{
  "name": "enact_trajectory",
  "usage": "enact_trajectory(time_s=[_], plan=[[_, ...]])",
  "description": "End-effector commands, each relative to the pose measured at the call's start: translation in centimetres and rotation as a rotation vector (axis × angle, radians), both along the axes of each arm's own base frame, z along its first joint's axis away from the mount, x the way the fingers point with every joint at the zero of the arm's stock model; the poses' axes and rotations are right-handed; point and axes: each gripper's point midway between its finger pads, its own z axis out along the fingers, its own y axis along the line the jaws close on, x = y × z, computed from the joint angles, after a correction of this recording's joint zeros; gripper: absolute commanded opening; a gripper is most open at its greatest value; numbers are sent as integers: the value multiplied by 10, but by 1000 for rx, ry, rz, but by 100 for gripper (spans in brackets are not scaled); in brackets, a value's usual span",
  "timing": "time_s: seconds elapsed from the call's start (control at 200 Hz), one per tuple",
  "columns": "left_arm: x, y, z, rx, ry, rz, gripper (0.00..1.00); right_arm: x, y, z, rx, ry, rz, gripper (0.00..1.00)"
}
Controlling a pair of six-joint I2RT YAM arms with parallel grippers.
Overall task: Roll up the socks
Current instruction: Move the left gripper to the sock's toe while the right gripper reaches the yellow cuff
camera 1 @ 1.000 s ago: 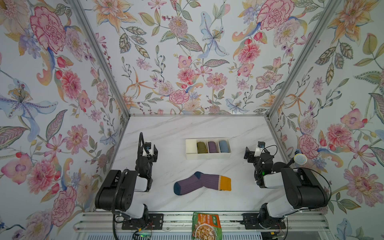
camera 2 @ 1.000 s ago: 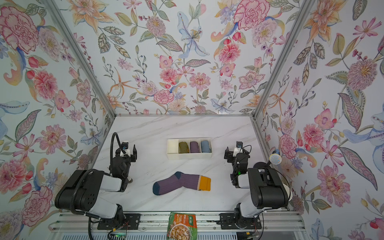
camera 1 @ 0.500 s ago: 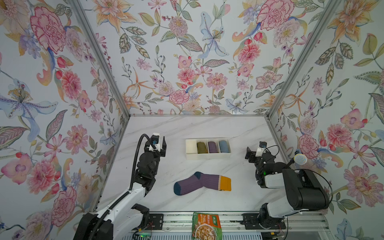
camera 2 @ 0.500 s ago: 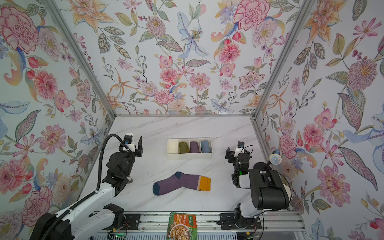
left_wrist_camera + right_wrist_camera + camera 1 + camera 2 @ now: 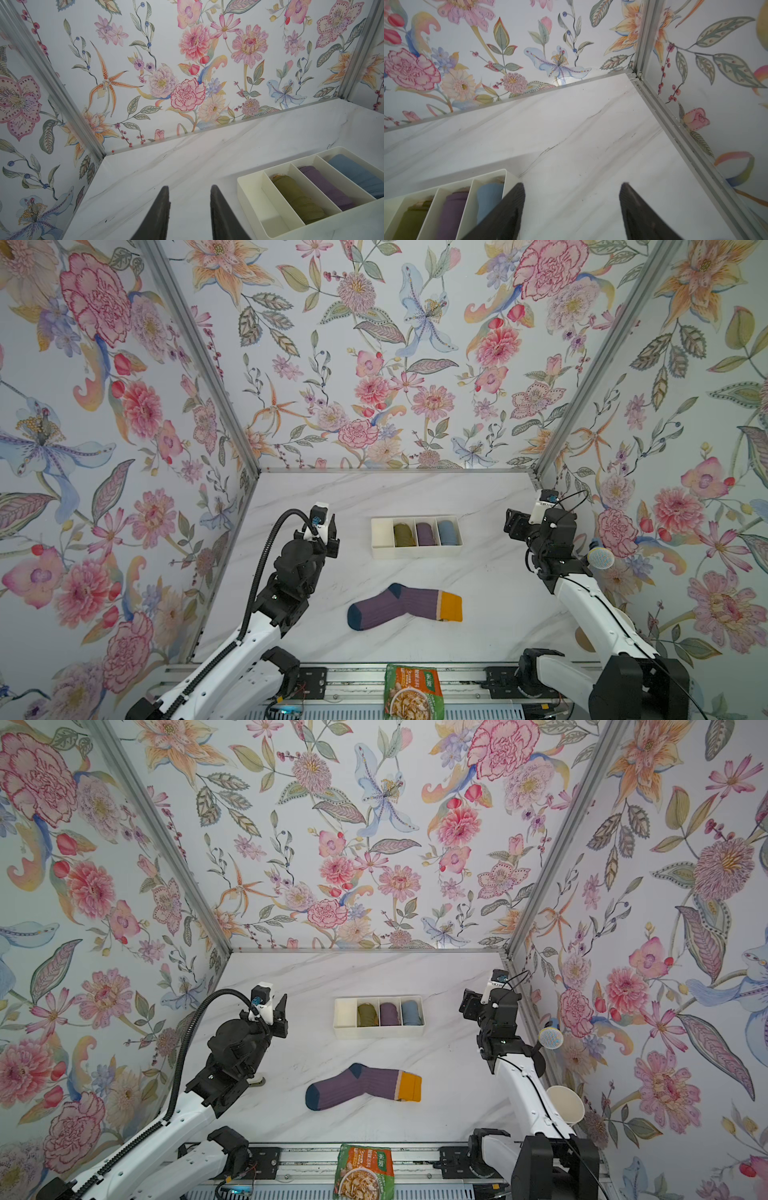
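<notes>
The socks lie flat on the marble table near its front middle: purple ribbed fabric, navy toe to the left, mustard cuff to the right. They look like a stacked pair. My left gripper hovers left of and behind them, well apart. In the left wrist view its jaws stand open by a narrow gap over bare table. My right gripper is raised at the far right, and its jaws are wide open and hold nothing. Neither wrist view shows the socks.
A white divided tray sits behind the socks with olive, purple and light blue rolls; its leftmost slot is empty. A snack packet lies on the front rail. A small lamp is by the right wall.
Both arms have lifted from their folded rest poses; the left reached forward and up, the right rose and extended. Both sets of jaws have narrowed. The socks have not moved.
</notes>
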Motion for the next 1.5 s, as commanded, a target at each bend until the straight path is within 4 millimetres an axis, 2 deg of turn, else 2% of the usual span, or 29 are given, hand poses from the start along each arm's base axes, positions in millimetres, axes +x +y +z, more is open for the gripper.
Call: enact_trajectory(time_s=[0.0, 0.115, 0.2, 0.39, 0.52, 0.645, 0.801, 0.916, 1.191, 1.491], plan=[[-3, -13, -16, 1, 84, -50, 31, -53, 34, -58, 139, 354, 87, 65], [-5, -31, -42, -8, 146, -97, 29, -80, 57, -66, 159, 428, 125, 55], [-8, -46, -58, -7, 180, -136, 28, -97, 68, -73, 163, 475, 140, 55], [-18, -83, -81, 9, 241, -226, 27, -142, 93, -110, 172, 640, 172, 46], [-24, -99, -98, 17, 291, -269, 27, -170, 105, -134, 172, 713, 181, 41], [-32, -113, -120, 36, 354, -313, 25, -187, 114, -152, 179, 759, 189, 38], [-41, -123, -148, 48, 424, -344, 24, -191, 129, -164, 208, 763, 208, 34], [-45, -126, -161, 43, 452, -356, 24, -191, 136, -171, 198, 782, 219, 32], [-45, -130, -174, 53, 480, -367, 24, -190, 139, -181, 144, 805, 206, 31], [-43, -135, -179, 65, 492, -375, 23, -189, 142, -189, 142, 820, 209, 28]])
